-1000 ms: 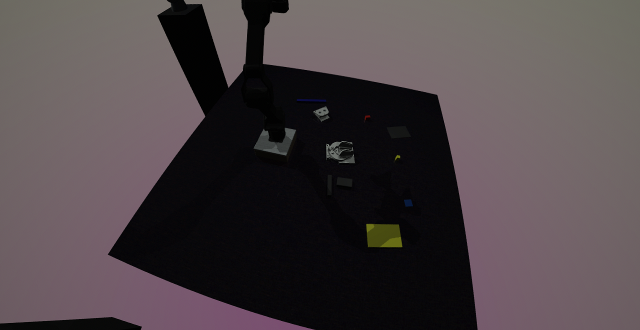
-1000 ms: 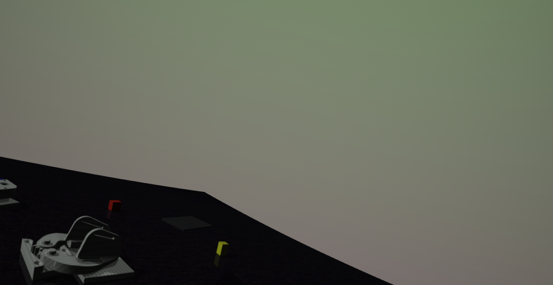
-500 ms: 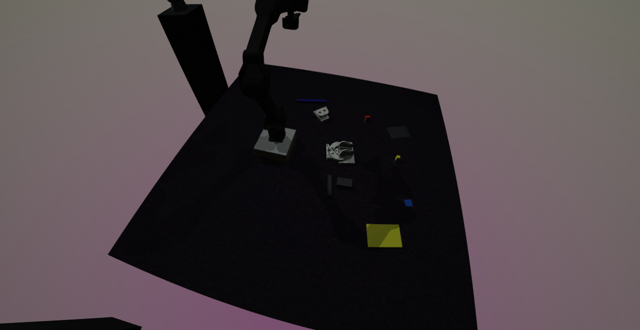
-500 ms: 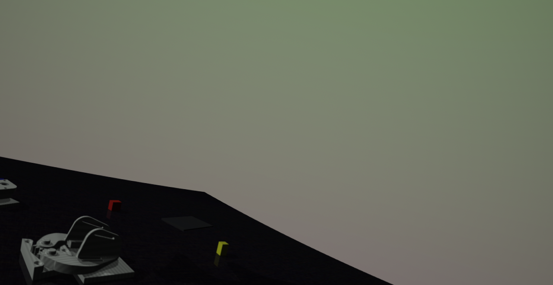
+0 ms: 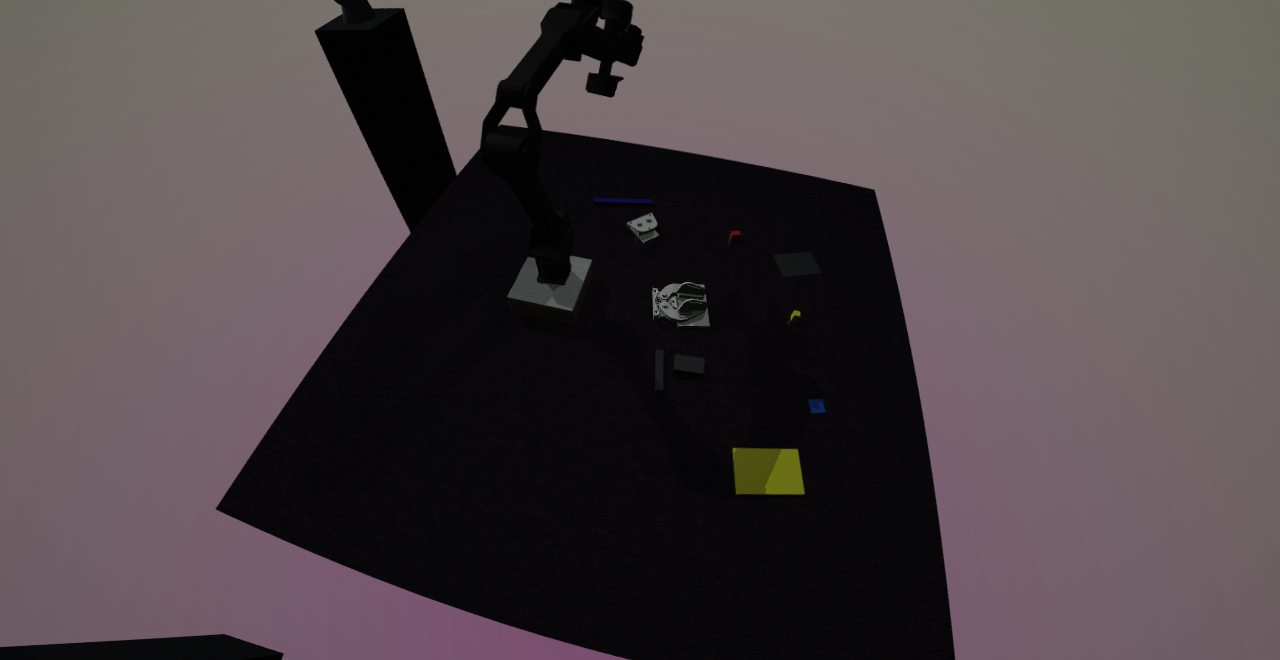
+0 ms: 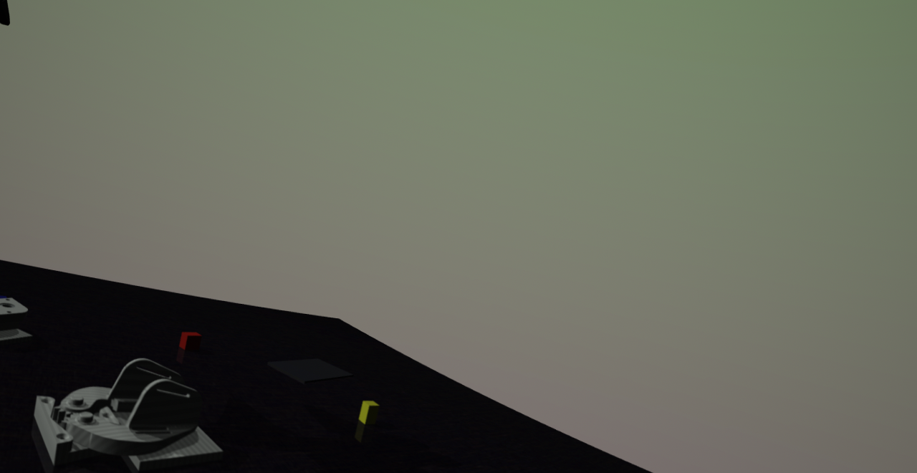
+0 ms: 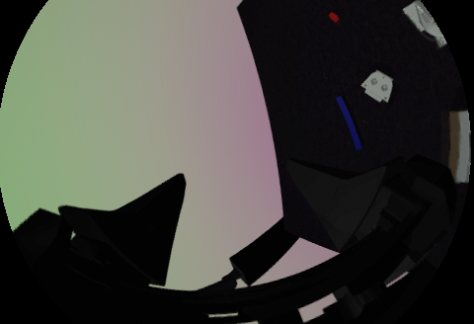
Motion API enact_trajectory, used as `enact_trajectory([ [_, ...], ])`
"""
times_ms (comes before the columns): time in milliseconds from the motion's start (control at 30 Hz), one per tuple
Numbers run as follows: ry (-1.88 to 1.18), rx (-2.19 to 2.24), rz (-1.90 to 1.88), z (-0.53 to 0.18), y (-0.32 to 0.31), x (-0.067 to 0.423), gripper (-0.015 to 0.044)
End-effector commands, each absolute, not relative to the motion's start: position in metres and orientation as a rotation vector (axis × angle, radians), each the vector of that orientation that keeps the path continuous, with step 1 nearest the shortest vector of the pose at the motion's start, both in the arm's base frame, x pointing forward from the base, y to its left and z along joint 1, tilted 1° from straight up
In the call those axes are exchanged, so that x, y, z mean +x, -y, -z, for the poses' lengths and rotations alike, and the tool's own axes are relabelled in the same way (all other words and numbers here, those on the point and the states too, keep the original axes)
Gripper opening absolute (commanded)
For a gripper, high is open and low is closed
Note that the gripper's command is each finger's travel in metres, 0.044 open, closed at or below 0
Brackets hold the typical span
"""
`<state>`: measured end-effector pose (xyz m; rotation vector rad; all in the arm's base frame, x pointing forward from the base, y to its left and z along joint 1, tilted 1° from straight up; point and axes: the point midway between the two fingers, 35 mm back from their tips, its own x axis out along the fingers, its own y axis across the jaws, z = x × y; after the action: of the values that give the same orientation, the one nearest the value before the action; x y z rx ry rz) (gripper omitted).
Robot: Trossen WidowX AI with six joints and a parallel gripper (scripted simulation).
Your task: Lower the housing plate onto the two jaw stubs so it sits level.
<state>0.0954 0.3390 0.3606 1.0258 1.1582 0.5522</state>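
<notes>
jaws (image 7: 237,170): open, nothing between | blue bar (image 7: 350,123): near pale two-holed plate (image 7: 378,87) | red block (image 7: 334,17): apart

Light-grey ribbed housing plate (image 5: 642,222) (image 6: 10,307) (image 7: 377,87) with two round holes, raised above lower slab, well apart from jaws; two light-grey curved jaws with tall arched lobes (image 6: 157,405), side by side on matching base (image 5: 693,318) (image 6: 183,452) (image 7: 414,15), lobes upright; jaw tops uncovered.

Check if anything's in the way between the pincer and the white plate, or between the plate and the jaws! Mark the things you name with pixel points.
Nothing visible is in the way. The open pincer (image 5: 605,85) (image 7: 237,172) is up high, away from the plate (image 5: 642,224) (image 7: 379,86). Only table shows between plate and jaws (image 5: 683,301) (image 6: 128,416).
</notes>
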Motion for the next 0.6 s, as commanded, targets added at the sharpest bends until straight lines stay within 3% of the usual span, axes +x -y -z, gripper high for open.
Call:
enact_trajectory([
  [0, -1.175, 1.010, -0.480, -0.341, -0.339, 0.106, 0.0440],
  [567, -1.259, 0.883, -0.093, -0.237, -0.321, 0.155, 0.0440],
])
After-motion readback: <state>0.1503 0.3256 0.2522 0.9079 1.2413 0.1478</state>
